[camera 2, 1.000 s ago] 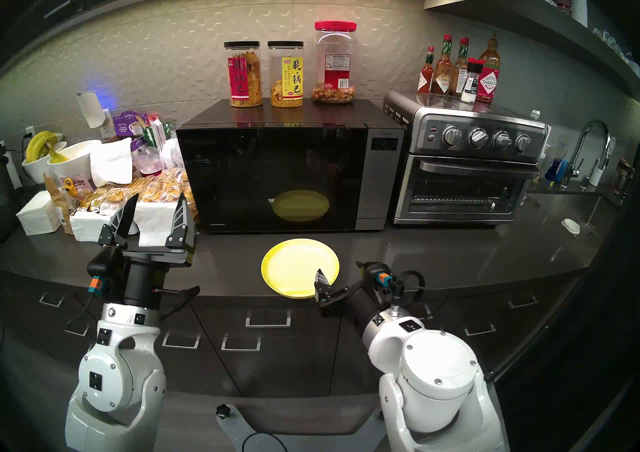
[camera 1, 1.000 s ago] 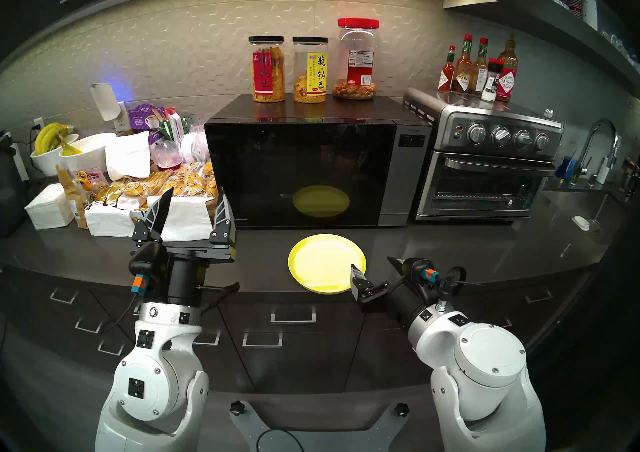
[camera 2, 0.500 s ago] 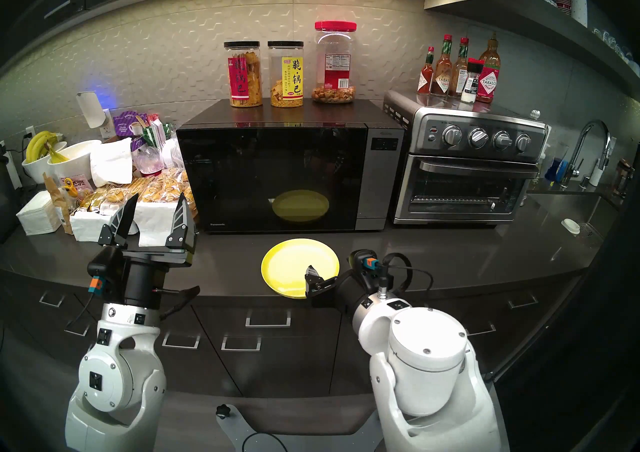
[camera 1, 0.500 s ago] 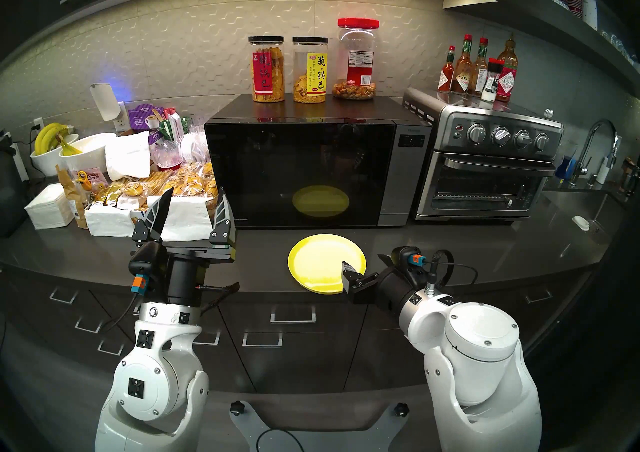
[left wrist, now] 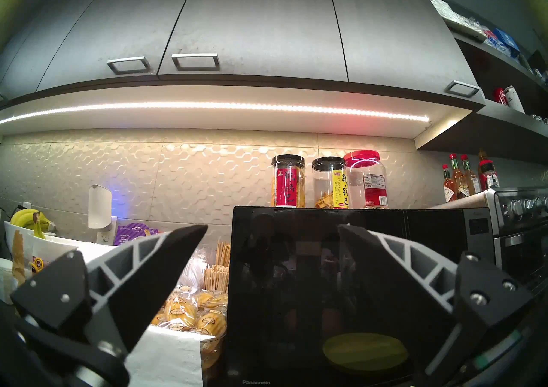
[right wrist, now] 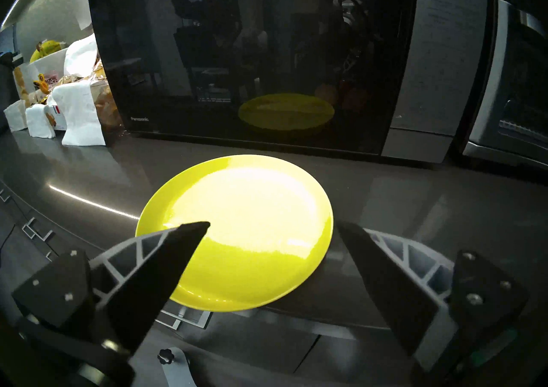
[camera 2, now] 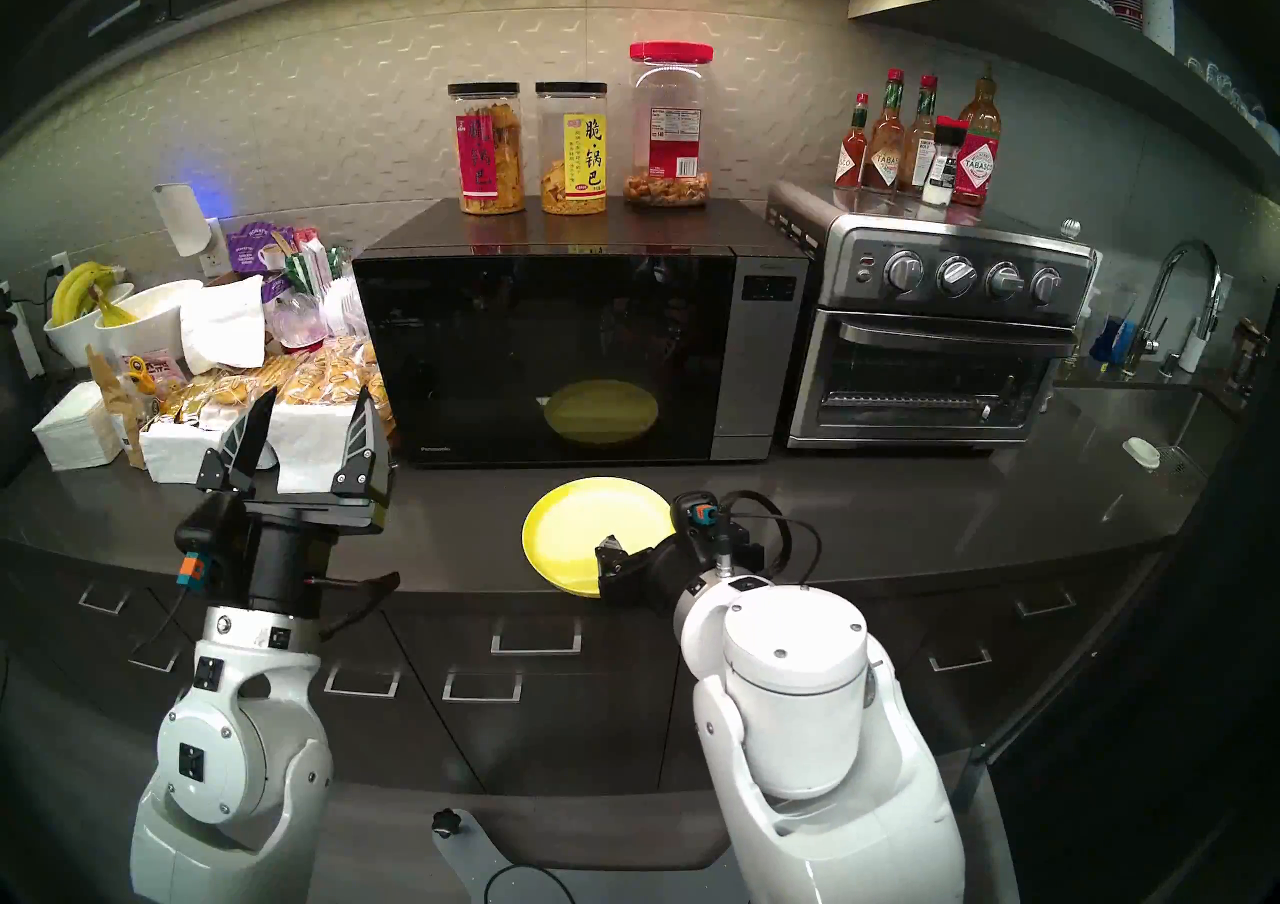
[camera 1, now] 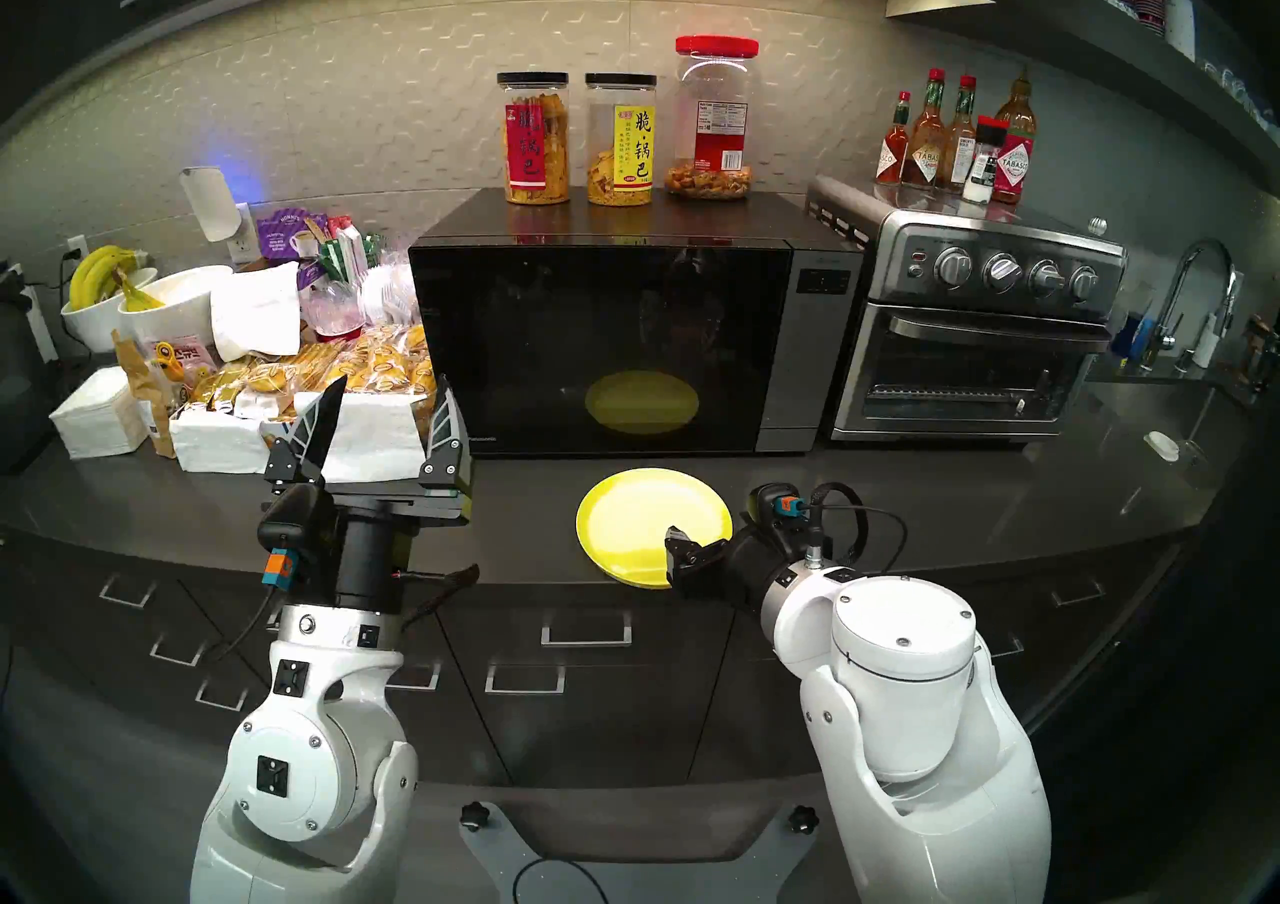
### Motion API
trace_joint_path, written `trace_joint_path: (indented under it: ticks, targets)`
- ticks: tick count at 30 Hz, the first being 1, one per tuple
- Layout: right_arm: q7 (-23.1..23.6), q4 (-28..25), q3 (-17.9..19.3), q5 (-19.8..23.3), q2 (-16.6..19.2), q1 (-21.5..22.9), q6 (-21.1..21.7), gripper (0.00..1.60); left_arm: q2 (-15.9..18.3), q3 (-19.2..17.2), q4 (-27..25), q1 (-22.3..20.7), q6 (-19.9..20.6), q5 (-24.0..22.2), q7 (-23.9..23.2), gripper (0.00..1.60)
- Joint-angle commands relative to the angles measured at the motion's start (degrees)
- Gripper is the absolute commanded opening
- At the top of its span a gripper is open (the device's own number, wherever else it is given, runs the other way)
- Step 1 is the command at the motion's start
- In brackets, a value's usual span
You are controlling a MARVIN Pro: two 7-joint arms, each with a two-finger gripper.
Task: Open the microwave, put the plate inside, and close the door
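"Panasonic" stood in small pale letters at the lower left corner of the door (camera 1: 596, 348), the glossy black glass front of the microwave (camera 1: 807, 355), which was shut and mirrored a dull yellow oval. On the microwave's top stood three clear jars: a red-labelled jar (camera 1: 533, 140) and a yellow-labelled jar (camera 1: 621, 140), both with Chinese characters, and a red-lidded jar (camera 1: 717, 119) bearing a nutrition panel. "TABASCO" read on the sauce bottles (camera 1: 1015, 150) atop the steel toaster oven (camera 1: 970, 327) with four knobs. A purple "NONNI'S" box (left wrist: 130, 233) sat by the wall at the left.

The plate (camera 1: 644, 521), round, flat, shiny yellow with a low rim, lay on the dark polished counter (camera 1: 970, 500) at its front edge, slightly overhanging, before the microwave.

Since a second earlier the right gripper (right wrist: 272, 226) had slid leftward along the counter's front edge, covering more of the plate's near right rim; its ribbed, wedge-shaped fingers were spread wide, one over the plate, the other over bare counter, gripping nothing. The left gripper (camera 1: 384, 407) had not moved: raised near the microwave's lower left corner, fingers wide apart, empty.
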Motion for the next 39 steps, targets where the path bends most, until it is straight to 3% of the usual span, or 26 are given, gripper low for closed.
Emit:
trace_joint_path:
  ticks: [1, 12, 39]
  targets:
    - [-2.6, 0.4, 0.4, 2.1, -1.7, 4.1, 0.6, 1.6, -0.1, -0.1, -1.1, 0.1, -0.1, 0.1, 0.1, 1.6]
    - [-4.9, 4.2, 1.3, 4.3, -3.1, 7.4, 2.9, 1.6, -0.1, -0.1, -1.1, 0.2, -0.1, 0.1, 0.1, 1.6]
    - [-7.3, 9.8, 1.4, 6.0, -4.0, 10.9, 3.0, 1.6, -0.1, -0.1, -1.1, 0.2, -0.1, 0.1, 0.1, 1.6]
